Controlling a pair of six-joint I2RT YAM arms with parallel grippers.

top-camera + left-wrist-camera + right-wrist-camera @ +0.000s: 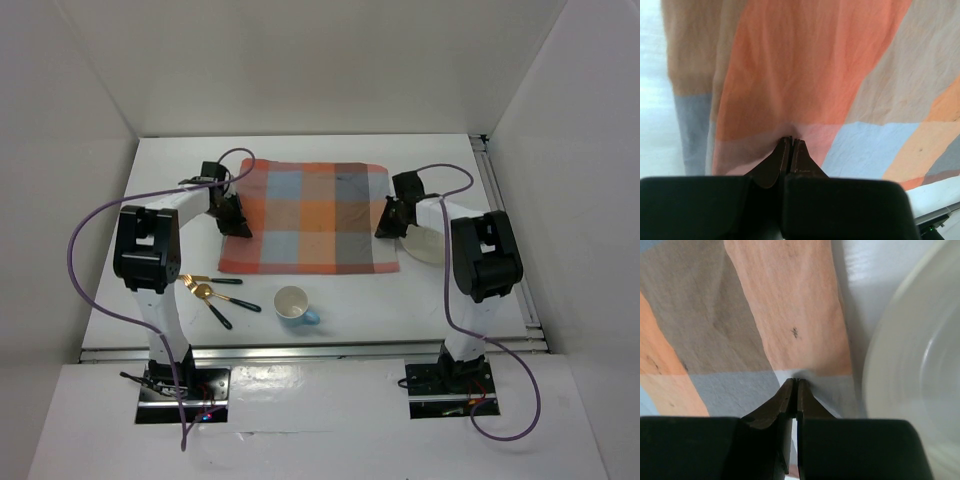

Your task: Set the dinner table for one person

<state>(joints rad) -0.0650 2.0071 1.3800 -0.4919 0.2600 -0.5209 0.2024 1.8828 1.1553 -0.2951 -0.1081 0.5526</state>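
Beside the cloth, only overhead shows the cup.

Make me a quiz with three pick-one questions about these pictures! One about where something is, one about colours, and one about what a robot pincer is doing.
1. Where is the plate?
A. on top of the cloth
B. beside the cloth's right edge
C. behind the cloth's far edge

2. Which colours are the cloth's checks?
A. orange and blue
B. green and yellow
C. pink and black

3. How is the left pincer?
A. wide open
B. shut on the cloth
C. out of sight

Answers:
1 B, the top view shows the plate just right of the cloth, not on it.
2 A, every view shows orange and blue-grey squares.
3 B, its wrist view shows it closed, with cloth puckered at the tip.
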